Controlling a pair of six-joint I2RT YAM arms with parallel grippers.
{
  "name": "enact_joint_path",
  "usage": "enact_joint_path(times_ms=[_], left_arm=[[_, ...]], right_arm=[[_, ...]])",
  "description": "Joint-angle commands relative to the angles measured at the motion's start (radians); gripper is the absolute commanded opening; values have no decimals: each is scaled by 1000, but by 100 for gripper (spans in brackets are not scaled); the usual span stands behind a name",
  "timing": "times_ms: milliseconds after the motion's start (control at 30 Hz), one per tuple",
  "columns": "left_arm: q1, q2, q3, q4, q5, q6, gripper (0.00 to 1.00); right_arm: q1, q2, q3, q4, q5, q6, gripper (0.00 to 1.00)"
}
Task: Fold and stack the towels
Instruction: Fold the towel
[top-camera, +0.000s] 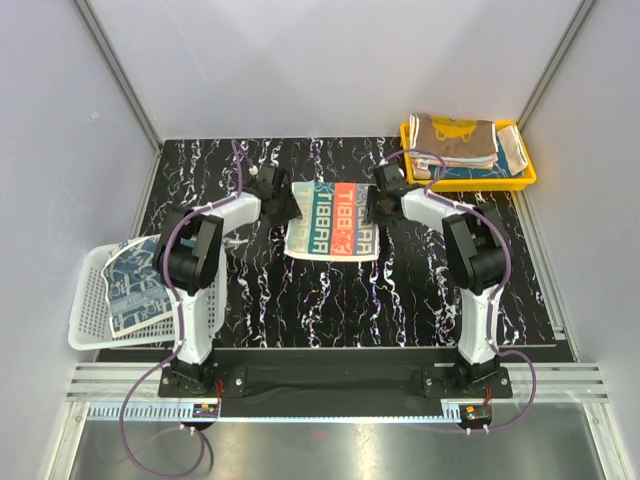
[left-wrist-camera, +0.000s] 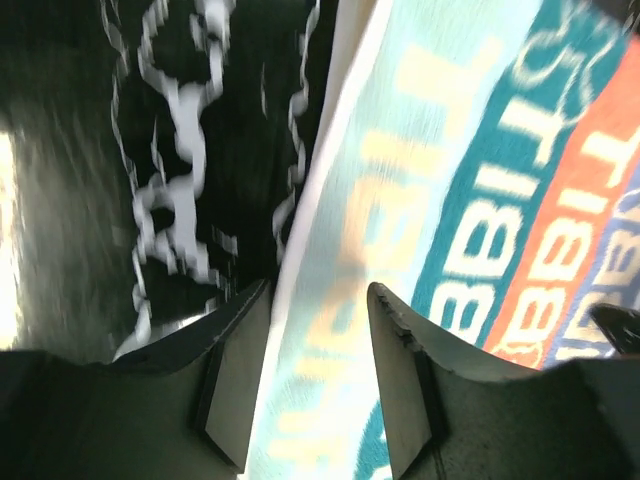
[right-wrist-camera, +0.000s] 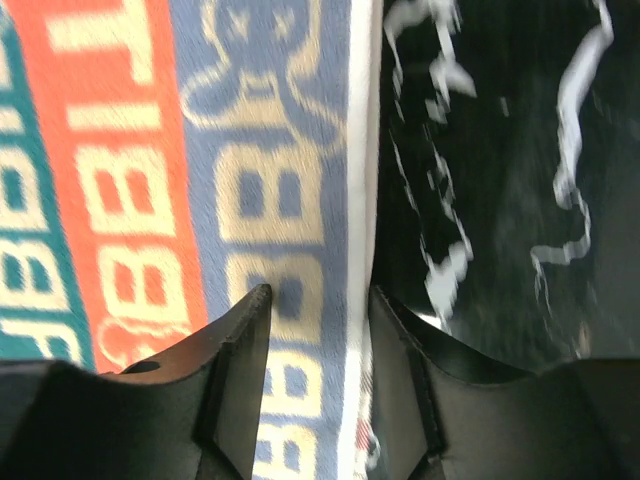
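- The teal-red lettered striped towel (top-camera: 333, 222) lies flat just above the centre of the top view, on the black marbled table (top-camera: 300, 300). You have an arm at each of its short sides.
- Your left gripper (left-wrist-camera: 320, 290) is spread, straddling the towel's pale edge low in the left wrist view. If you close too shallow you will catch only the hem, and it may slip out on the lift.
- Your right gripper (right-wrist-camera: 320, 292) is also spread over the white border, with one finger above bare table. If that finger fails to get under the cloth, it will pinch nothing.
- If one side catches and the other misses, the towel will likely drag and fold skewed.
- The folded towels (top-camera: 455, 140) in the yellow tray (top-camera: 470, 184), upper right, sit near your right arm. A wide swing could topple them.
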Motion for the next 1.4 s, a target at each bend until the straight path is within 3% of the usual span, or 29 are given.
enact_joint_path(times_ms=[0, 367, 500, 700, 933, 1133, 1367], left_arm=[[-52, -18, -119, -140, -150, -25, 49], [-183, -260, -473, -112, -197, -162, 42], [-231, -381, -516, -120, -197, -183, 47], [-140, -377, -261, -233, -235, -43, 54], [-57, -173, 0, -175, -67, 132, 55], [-48, -53, 83, -129, 43, 192, 54], [-37, 46, 180, -161, 17, 220, 54]], right_arm=[[25, -75, -107, -65, 74, 31, 49], [123, -333, -444, -55, 72, 69, 47], [140, -402, -508, -45, 77, 96, 52], [36, -355, -339, -108, 114, 30, 55], [-43, -168, -98, -125, 92, -24, 54], [-43, -51, 17, -145, 68, -22, 52], [-43, 16, 71, -182, 147, -48, 51]])
